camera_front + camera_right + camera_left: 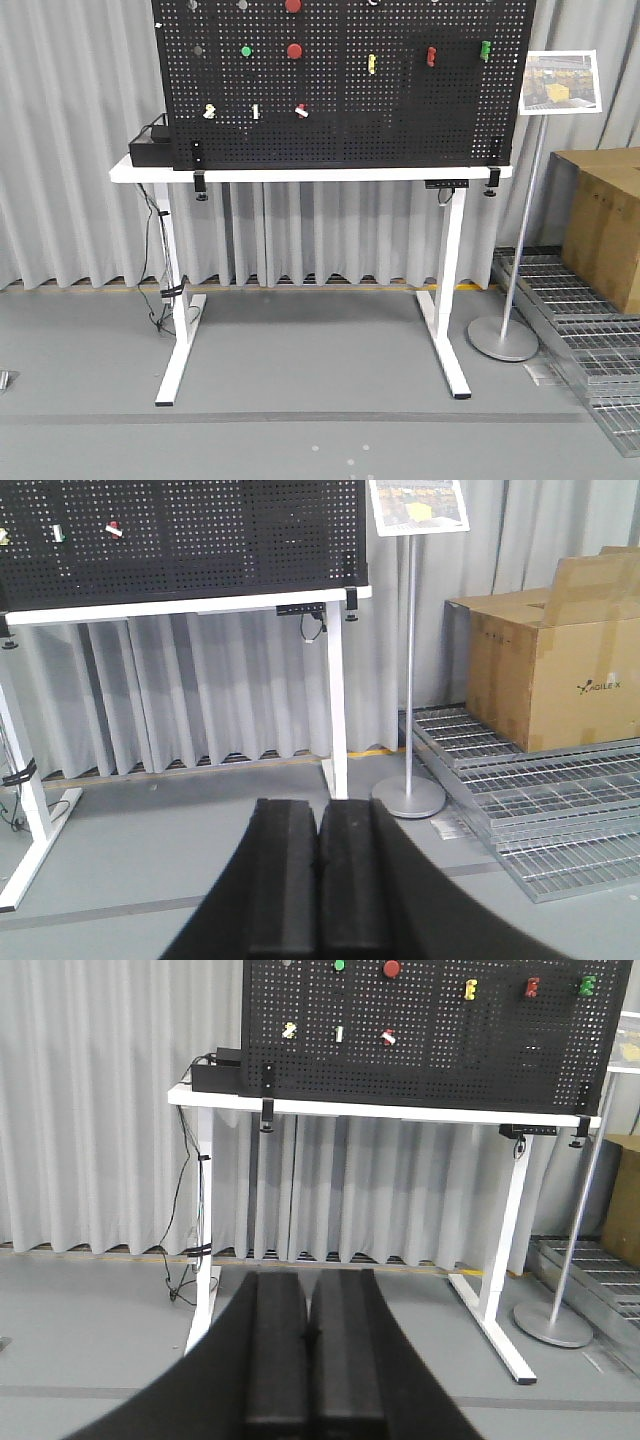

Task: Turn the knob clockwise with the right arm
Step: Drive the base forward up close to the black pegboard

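Nearest us, right gripper (318,880) and left gripper (305,1360) show fingers pressed together, grasping nothing. Well apart, the pegboard (400,110) stands on the white table (300,173), top cut off; among its small round fittings (294,50) we cannot pick out the knob.

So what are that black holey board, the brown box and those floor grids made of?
The black board looks like matte painted metal or hardboard, evenly perforated; which, I cannot tell. The brown box is cardboard: dull tan, taped seams. The floor grids look like bare steel, grey open mesh.
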Robot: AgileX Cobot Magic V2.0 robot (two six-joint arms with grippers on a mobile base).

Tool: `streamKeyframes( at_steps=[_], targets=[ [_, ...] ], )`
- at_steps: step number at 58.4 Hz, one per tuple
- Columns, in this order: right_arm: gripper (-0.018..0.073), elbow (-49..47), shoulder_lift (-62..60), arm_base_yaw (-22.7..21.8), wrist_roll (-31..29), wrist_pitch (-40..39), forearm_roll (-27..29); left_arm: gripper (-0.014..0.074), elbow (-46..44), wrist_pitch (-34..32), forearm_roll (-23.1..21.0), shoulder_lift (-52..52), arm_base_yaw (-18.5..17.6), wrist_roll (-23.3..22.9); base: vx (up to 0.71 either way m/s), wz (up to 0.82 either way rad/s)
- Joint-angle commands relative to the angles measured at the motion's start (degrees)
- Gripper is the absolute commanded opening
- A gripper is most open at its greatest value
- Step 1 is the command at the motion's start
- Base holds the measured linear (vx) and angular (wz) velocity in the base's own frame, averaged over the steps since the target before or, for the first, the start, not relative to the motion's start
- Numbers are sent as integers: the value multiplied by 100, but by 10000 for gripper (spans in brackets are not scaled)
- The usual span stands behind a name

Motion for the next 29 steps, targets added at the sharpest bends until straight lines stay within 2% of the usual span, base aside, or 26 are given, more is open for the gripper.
streamKeyframes(
  at_steps=[1,16,29],
  targets=[
    [-8,28,-53,-38,-35,-505,-63,-6,75,-469,-45,-2,11,-55,2,-1],
    [-8,28,-53,-38,-35,-505,-63,-6,75,-469,-45,-2,11,-55,9,0],
    [-8,28,-53,-38,-35,-505,-63,-6,75,-469,-45,-2,11,-55,28,5]
  ],
)
